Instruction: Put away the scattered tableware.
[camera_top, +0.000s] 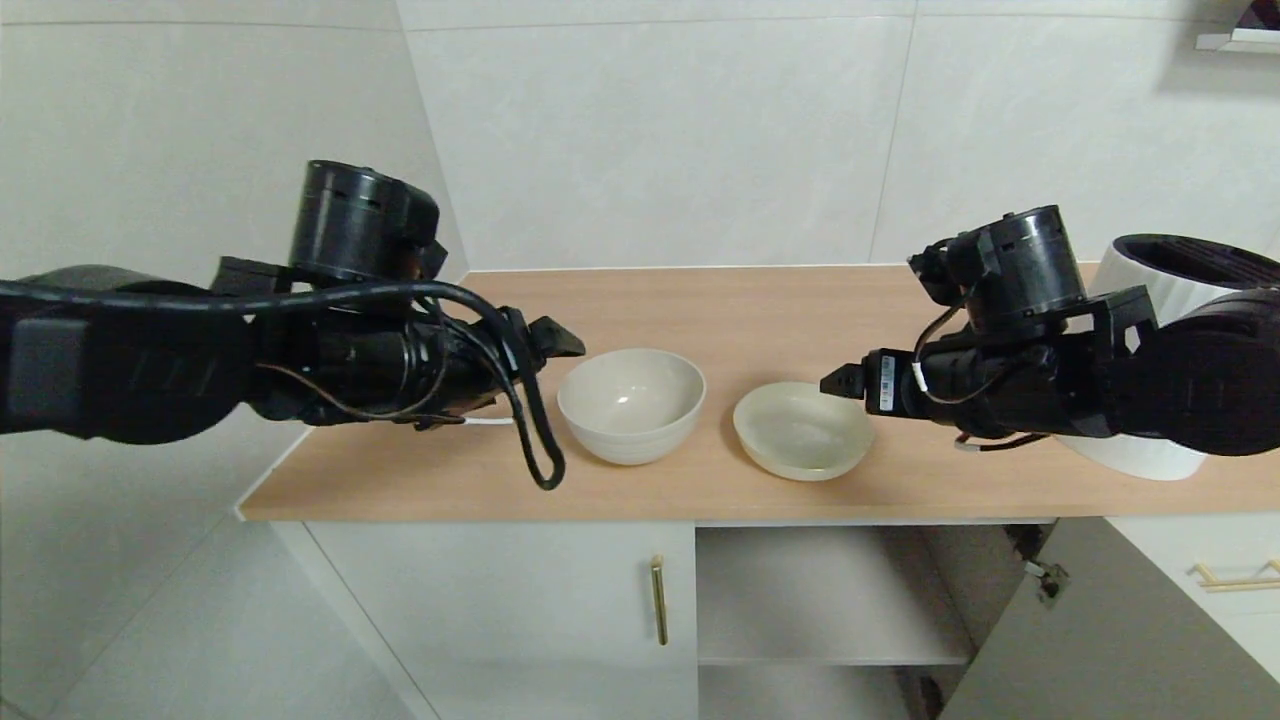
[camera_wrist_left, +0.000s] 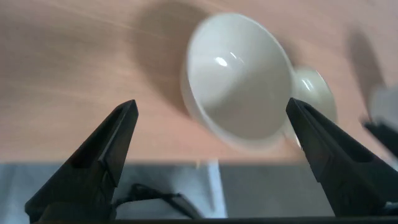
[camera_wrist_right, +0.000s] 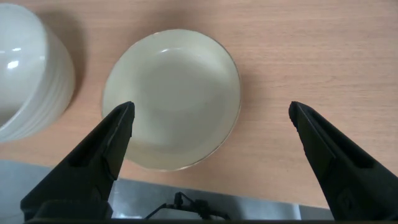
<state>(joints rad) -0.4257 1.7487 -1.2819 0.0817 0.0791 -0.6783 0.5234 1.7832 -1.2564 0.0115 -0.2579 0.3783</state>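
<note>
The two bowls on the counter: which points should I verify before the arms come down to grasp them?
1. Left gripper open: ok, jaws wide apart, facing the deep bowl.
2. Right gripper open: ok, jaws wide apart above the shallow bowl.
3. Bowls upright and apart from each other: ok.
4. Both bowls hold nothing: ok.
5. Cabinet door below the counter open: ok.
6. Jaws can grip a rim firmly: cannot tell.
</note>
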